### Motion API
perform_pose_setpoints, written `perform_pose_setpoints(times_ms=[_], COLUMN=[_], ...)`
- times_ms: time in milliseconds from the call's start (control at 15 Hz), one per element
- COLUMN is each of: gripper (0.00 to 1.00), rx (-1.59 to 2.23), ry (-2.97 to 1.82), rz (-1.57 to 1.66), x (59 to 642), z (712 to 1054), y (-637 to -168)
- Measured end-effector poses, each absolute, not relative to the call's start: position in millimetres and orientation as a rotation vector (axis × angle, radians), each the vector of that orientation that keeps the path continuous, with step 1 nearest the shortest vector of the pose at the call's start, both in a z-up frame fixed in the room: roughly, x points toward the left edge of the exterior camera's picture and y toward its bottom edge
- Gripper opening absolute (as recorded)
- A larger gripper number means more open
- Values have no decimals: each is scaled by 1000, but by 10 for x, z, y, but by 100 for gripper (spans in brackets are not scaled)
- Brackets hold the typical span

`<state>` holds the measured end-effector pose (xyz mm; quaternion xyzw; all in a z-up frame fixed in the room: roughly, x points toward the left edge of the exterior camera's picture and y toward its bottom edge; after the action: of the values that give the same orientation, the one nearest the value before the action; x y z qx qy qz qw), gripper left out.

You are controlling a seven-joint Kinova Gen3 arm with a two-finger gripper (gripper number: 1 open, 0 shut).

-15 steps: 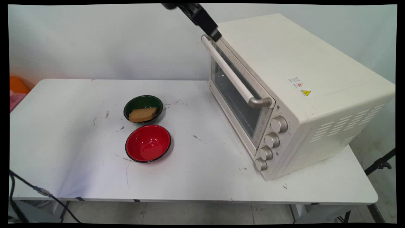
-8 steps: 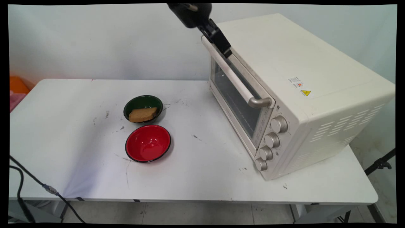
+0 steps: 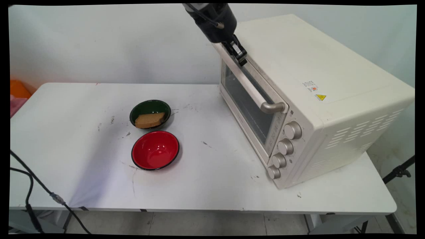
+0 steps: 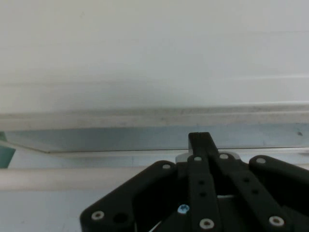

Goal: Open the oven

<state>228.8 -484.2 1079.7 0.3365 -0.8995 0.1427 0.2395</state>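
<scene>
A cream toaster oven (image 3: pixel 315 83) stands on the right of the white table (image 3: pixel 215 189), its glass door closed. My gripper (image 3: pixel 241 59) comes down from the top edge, fingers shut together. Its tip sits at the far end of the door's long handle (image 3: pixel 252 89), in the gap between the handle and the door's top edge. In the hand view the joined fingers (image 4: pixel 199 142) point at the oven's pale surface (image 4: pixel 145 58) close ahead. On the table's middle left, a green bowl (image 3: pixel 150 107) holds a slice of brown bread (image 3: pixel 149 120). An empty red bowl (image 3: pixel 155 151) stands just in front of it.
Several knobs (image 3: pixel 285 146) run down the oven's front right. Black cables (image 3: pixel 33 189) hang at the table's near left corner. An orange and pink object (image 3: pixel 18 93) lies beyond the table's left edge. A black stand leg (image 3: pixel 398 171) shows at the right.
The gripper has come down and to the right along the top of the oven door, from the handle's far tip to a little further along it. The bowls and oven are unmoved.
</scene>
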Motion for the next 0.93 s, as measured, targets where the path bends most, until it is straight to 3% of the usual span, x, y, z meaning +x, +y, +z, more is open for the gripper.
perform_pose_setpoints(times_ms=[933], gripper=[0], rx=[961], ry=[-2537], rz=[335], x=[2253], z=[10387], y=[-4878])
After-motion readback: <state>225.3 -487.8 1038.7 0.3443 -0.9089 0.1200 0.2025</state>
